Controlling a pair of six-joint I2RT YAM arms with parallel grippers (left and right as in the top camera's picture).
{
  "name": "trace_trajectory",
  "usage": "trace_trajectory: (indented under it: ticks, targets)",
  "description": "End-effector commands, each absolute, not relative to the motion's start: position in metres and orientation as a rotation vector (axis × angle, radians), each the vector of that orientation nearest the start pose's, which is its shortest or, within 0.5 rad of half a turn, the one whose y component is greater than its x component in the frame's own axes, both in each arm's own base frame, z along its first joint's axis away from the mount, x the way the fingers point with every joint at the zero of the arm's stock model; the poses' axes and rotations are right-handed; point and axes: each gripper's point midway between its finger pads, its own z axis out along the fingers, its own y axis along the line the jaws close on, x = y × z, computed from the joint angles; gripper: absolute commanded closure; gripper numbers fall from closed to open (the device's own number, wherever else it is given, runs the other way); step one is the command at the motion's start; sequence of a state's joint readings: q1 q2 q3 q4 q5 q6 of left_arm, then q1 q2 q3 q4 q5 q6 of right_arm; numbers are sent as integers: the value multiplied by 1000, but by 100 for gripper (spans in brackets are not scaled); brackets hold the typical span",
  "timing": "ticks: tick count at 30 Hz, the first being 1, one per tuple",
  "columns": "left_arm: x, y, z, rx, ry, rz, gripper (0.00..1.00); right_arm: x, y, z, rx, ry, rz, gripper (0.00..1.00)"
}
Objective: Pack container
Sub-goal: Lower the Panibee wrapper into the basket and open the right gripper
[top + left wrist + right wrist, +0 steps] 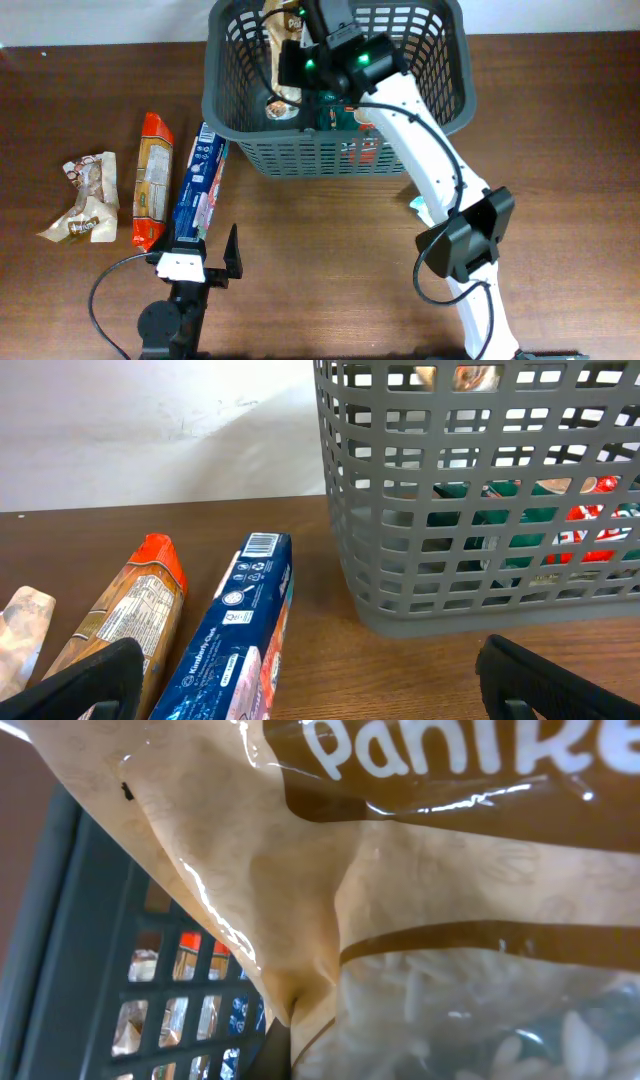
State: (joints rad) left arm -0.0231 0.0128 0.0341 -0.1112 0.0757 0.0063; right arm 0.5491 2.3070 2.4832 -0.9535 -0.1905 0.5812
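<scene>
1. Container (330, 155) stands at the table's (560, 120) far edge; judged light, stiff, lattice-walled; take by the thick rim.
2. Right gripper (295, 55) closed on tan packet (272, 35) inside it.
3. Left gripper (202, 250) wide, empty.

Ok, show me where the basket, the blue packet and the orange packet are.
basket (300, 155), overhead view, on its front lattice wall.
blue packet (200, 185), overhead view, on the middle of its printed face.
orange packet (152, 185), overhead view, on the middle of its label.
</scene>
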Motion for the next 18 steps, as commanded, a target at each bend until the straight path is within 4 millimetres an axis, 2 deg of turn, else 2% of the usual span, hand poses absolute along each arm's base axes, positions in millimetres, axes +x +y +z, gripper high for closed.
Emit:
trace_trajectory:
  ticks: [1, 10, 15, 18]
  targets:
    - [244, -20, 159, 85, 1656, -84, 1, 490, 350, 232, -33, 2479, 716, 97]
    - [244, -20, 159, 85, 1657, -84, 1, 488, 348, 192, -25, 2547, 679, 95]
    - [244, -20, 159, 85, 1656, -84, 1, 489, 350, 189, -82, 2537, 679, 50]
    - [244, -20, 159, 85, 1657, -84, 1, 490, 354, 202, -204, 2491, 696, 41]
